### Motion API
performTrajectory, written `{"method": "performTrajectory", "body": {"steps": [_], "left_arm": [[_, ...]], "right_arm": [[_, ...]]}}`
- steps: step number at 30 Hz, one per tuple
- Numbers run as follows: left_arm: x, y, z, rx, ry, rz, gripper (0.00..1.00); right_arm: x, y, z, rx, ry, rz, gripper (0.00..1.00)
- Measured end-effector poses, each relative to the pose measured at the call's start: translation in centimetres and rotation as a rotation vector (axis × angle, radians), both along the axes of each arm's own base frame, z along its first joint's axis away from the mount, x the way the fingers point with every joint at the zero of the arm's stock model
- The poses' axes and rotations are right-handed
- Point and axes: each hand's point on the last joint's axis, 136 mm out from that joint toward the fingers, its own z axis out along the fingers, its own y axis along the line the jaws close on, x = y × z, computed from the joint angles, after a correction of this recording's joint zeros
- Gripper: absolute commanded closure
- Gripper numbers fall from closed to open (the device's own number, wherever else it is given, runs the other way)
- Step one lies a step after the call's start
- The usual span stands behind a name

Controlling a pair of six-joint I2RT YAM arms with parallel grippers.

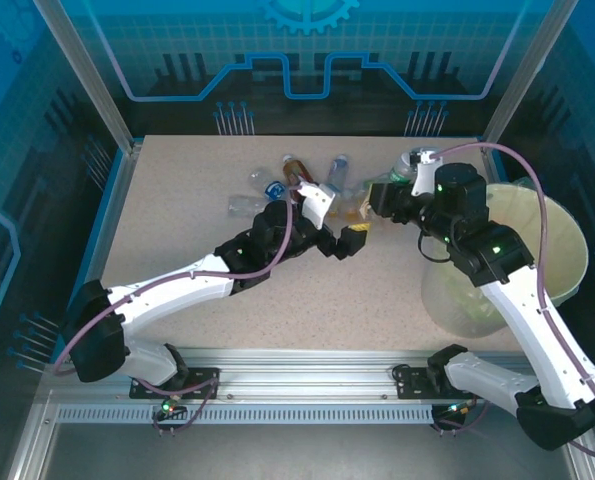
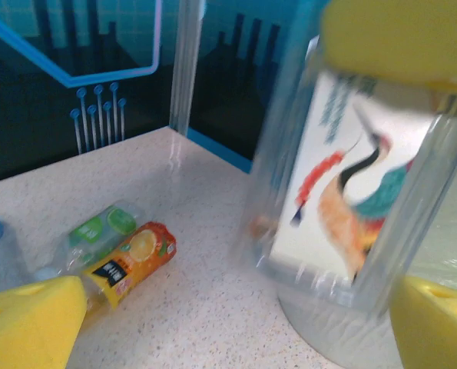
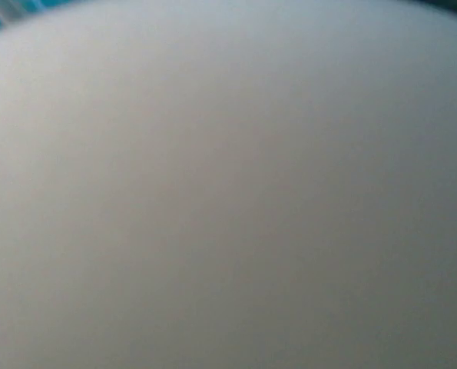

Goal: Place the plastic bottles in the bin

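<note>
A clear plastic bottle [image 2: 343, 192] with a white bird-print label hangs tilted above the table. A yellow finger [image 2: 397, 38] of my right gripper [image 1: 379, 197] presses on its upper end, so that gripper is shut on it. My left gripper [image 1: 342, 220] stands wide open just below and beside this bottle, its yellow fingertips [image 2: 28, 323] apart and touching nothing. Several more plastic bottles [image 1: 277, 187] lie at the back middle of the table. Among them are an orange-labelled one [image 2: 132, 257] and a green-labelled one [image 2: 97, 231]. The pale yellow-green bin [image 1: 567, 230] stands at the right.
The bin's translucent liner [image 1: 455, 290] shows beside my right arm. A metal frame post [image 2: 183, 69] and blue walls close the back. The held bottle [image 1: 419, 160] shows behind my right wrist.
</note>
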Motion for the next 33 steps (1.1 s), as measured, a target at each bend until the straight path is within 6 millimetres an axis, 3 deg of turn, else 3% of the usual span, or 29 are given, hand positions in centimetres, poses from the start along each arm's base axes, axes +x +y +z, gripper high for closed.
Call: {"method": "performTrajectory", "body": {"steps": [4,6,11,20,33], "left_arm": [[4.6,5.5,-1.7,0.040,0.046,0.261,0.01],[5.4,7.0,-2.2,0.058,0.058,0.329,0.01],[5.5,7.6,-3.0,0.075,0.080,0.374,0.01],[5.8,8.1,-3.4,0.067,0.103,0.402,0.01],[6.7,10.2,-5.1,0.057,0.163,0.461,0.01]], "right_arm": [[-2.6,-3.9,0.8,-0.105,-0.022,-0.101,0.55],[-3.7,-5.5,2.0,-0.135,-0.053,-0.143,0.55],[-6.1,-9.6,3.7,-0.220,-0.100,-0.287,0.55],[-9.3,-17.0,1.8,-0.477,-0.009,-0.591,0.56],[-13.2,-23.1,-0.6,-0.620,0.177,-0.902,0.56]]}}
